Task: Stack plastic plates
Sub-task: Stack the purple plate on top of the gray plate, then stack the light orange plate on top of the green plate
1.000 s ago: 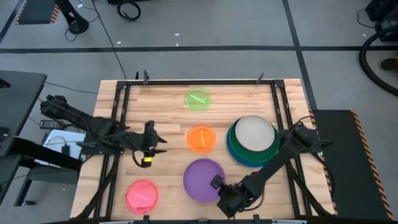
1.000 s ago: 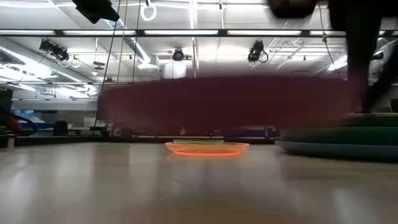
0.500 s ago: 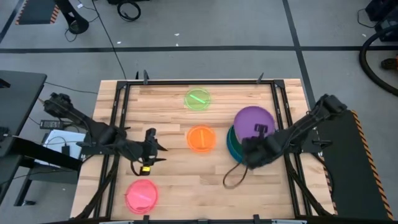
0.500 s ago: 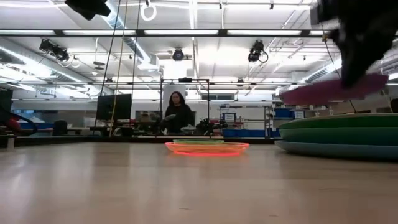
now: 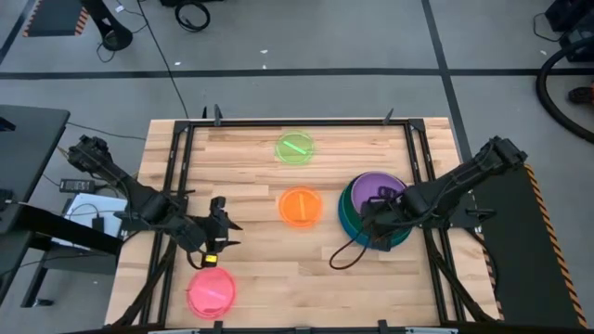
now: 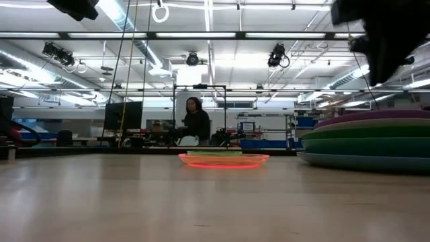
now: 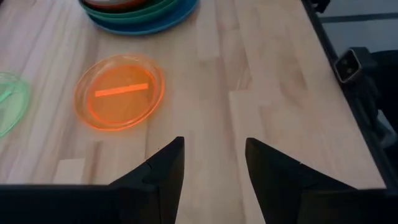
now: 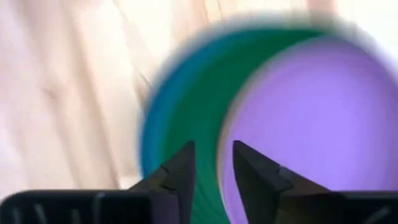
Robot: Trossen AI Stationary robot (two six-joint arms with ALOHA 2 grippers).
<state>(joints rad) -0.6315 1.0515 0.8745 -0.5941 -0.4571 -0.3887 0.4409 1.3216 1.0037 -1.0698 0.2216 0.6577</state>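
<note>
A stack of larger plates (image 5: pixel 346 218) stands at the table's right, with the purple plate (image 5: pixel 382 186) lying flat on top of green and teal ones (image 6: pixel 363 144). My right gripper (image 8: pixel 211 168) hovers open just above the stack's near-left rim; in the low view it stands clear above the purple plate (image 6: pixel 376 119). The small orange plate (image 5: pixel 300 206) lies at the table's middle, the lime green plate (image 5: pixel 295 147) farther back, and the pink plate (image 5: pixel 212 292) near the left front. My left gripper (image 7: pixel 211 162) is open over bare wood between the orange and pink plates.
A black frame (image 5: pixel 176 167) runs around the wooden table. A dark cable loop (image 5: pixel 348 255) hangs from my right arm onto the wood in front of the stack. Beyond the far edge a person (image 6: pixel 195 121) sits in the room. Bare wood lies at the near middle.
My right gripper carried the purple plate up from the table's near edge, away toward the far right, and over the stack. The plate, tilted in the air half a second ago, now lies flat on the stack, covering the beige plate. My left gripper drifted toward the near edge and the pink plate.
</note>
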